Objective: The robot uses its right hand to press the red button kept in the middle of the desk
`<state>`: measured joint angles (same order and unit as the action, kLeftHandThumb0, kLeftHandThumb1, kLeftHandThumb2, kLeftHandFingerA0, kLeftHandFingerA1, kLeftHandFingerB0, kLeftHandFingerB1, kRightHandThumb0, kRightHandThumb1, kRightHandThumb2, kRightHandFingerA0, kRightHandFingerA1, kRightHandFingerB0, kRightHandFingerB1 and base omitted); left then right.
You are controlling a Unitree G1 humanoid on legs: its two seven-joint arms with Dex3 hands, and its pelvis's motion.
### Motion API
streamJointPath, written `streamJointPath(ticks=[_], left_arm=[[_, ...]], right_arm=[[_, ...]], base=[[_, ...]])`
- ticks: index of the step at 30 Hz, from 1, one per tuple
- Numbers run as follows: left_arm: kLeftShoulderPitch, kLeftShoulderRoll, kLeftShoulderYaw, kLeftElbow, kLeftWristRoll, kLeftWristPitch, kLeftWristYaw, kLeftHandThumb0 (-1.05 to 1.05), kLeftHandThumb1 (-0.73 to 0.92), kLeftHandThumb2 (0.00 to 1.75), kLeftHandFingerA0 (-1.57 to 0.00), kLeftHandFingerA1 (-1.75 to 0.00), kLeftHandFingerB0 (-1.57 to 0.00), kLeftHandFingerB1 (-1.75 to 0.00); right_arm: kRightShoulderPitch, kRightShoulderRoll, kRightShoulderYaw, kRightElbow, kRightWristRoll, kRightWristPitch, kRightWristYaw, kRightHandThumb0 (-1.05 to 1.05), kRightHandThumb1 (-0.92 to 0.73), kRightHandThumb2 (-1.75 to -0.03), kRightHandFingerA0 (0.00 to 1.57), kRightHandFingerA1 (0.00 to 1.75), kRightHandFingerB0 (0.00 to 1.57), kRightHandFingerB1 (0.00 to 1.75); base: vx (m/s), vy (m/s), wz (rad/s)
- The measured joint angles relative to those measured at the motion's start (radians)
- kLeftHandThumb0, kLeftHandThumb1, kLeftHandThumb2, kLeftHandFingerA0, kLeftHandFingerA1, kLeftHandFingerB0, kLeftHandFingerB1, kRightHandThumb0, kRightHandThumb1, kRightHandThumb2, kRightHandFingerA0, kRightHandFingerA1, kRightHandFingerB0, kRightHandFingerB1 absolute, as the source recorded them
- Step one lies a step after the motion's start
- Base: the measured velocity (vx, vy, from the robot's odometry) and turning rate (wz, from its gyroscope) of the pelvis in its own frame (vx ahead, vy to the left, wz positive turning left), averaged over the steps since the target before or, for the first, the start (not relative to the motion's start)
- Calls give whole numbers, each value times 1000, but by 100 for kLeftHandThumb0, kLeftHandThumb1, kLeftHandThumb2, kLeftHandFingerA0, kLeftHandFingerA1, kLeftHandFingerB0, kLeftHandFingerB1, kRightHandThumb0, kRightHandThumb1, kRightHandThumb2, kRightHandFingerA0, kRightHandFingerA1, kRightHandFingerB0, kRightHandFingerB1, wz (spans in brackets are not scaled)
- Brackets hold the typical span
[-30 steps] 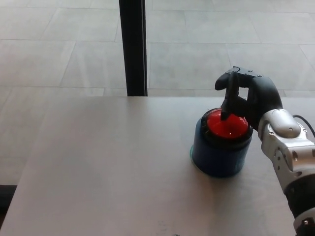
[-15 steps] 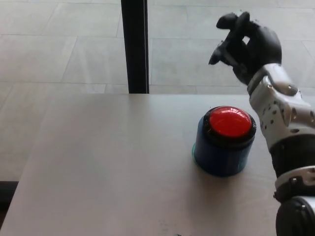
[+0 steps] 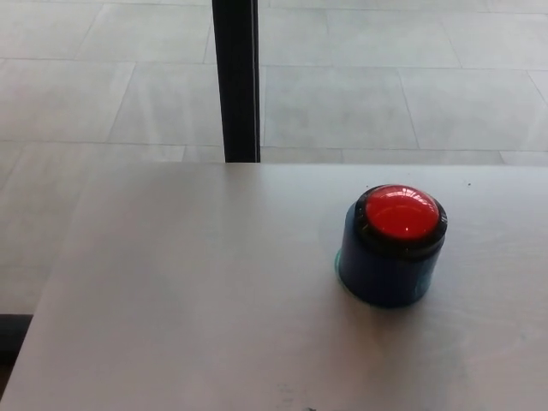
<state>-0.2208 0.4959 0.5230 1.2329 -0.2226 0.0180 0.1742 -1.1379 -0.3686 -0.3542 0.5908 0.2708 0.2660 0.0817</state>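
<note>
Item 1: one red button [image 3: 402,211], a glossy round dome set in a black ring [image 3: 369,228]. It caps one dark blue cylindrical base [image 3: 385,272], which stands upright. A thin green edge shows at the foot of the base on its left side. Highlights lie across the top of the dome.

Item 2: one desk [image 3: 188,300], pale grey, matte. Button and base stand on it right of centre in the head view, well in from the far edge, the near edge and the left edge. A few small dark specks mark the surface near the bottom and at the far right.

Item 3: one black vertical post [image 3: 235,81], rising behind the far edge of the desk, left of the button and well apart from it.

Item 4: tiled floor [image 3: 111,94], light grey, with visible joints, beyond and to the left of the desk.

Hands: count in view, none. Neither the right hand nor the left shows, so whether their fingers stand apart or together cannot be told, and no relation between hand and button can be given. Nothing touches the button.
</note>
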Motion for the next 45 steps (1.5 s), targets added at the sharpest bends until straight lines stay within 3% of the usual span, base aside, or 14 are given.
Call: streamJointPath(ticks=[6, 8, 10, 14, 18, 22, 27, 29, 36, 37, 39, 42, 43, 45], left_arm=[[6, 3, 10, -4, -6, 0, 0, -55, 84, 93, -64, -144, 0, -68], [10, 4, 11, -3, -9, 0, -1, -60, 65, 120, -106, -127, -21, -73], [12, 4, 10, -2, -10, 0, -1, -56, 78, 97, -82, -164, 0, -62], [13, 4, 11, 0, -15, 0, -1, -57, 82, 91, -55, -138, 0, -65], [15, 4, 13, 0, -18, 0, -1, -59, 65, 119, -79, -111, -11, -66], [14, 4, 7, 0, -18, 0, -1, -56, 81, 91, -77, -163, -5, -77], [14, 4, 6, 0, -19, 0, -1, -60, 65, 120, -116, -133, -31, -80], [13, 4, 7, 0, -19, 0, -1, -57, 82, 92, -64, -146, -1, -70], [15, 7, -6, 2, -18, 0, -1, -61, 65, 119, -79, -111, -18, -70], [15, 7, -8, 3, -18, 0, -1, -56, 81, 93, -67, -150, -19, -91], [15, 7, -15, 4, -17, 0, -1, -61, 64, 119, -92, -120, -28, -76], [13, 7, -11, 4, -20, 0, -1, -55, 81, 93, -63, -157, -10, -86], [11, 7, -10, 3, -20, 0, -1, -59, 65, 121, -110, -130, -33, -80], [7, 7, -12, 3, -19, 0, -1, -59, 67, 122, -102, -126, -39, -83]], right_arm=[[142, -182, -59, -11, 6, 12, 50, -12, -56, -121, 101, 175, 84, 137], [216, -236, -111, -14, 12, 13, 57, -15, -48, -130, 106, 175, 89, 137], [285, -269, -170, -15, 17, 13, 56, -30, -45, -123, 137, 149, 97, 120], [419, -307, -299, -24, 26, 14, 40, -39, -40, -117, 114, 173, 96, 127], [524, -308, -406, -51, 29, 17, -14, -42, -34, -122, 129, 157, 104, 102], [621, -302, -499, -58, 30, 17, -70, -43, -42, -115, 145, 142, 94, 90], [798, -196, -599, -82, 33, 12, -138, -51, -45, -104, 134, 140, 81, 75], [869, -138, -628, -91, 36, 4, -163, -55, -55, -84, 121, 122, 68, 64], [1039, 62, -666, -131, 47, -14, -257, -63, -65, -72, 88, 89, 33, 61], [1054, 81, -668, -143, 49, -18, -266, -64, -52, -104, 79, 84, 27, 62], [1089, 125, -669, -167, 54, -25, -283, -65, -66, -71, 83, 80, 29, 59], [1109, 156, -665, -170, 56, -32, -307, -62, -60, -72, 75, 77, 28, 63], [1118, 174, -664, -175, 59, -38, -319, -62, -60, -71, 66, 76, 25, 62], [1132, 205, -660, -179, 68, -40, -333, -60, -56, -69, 60, 81, 23, 62]], base=[[0, 0, 0], [0, 0, 0], [0, 0, 0], [0, 0, 0], [0, 0, 0], [0, 0, 0], [0, 0, 0], [0, 0, 0], [0, 0, 0], [0, 0, 0], [0, 0, 0], [0, 0, 0], [0, 0, 0], [0, 0, 0]])
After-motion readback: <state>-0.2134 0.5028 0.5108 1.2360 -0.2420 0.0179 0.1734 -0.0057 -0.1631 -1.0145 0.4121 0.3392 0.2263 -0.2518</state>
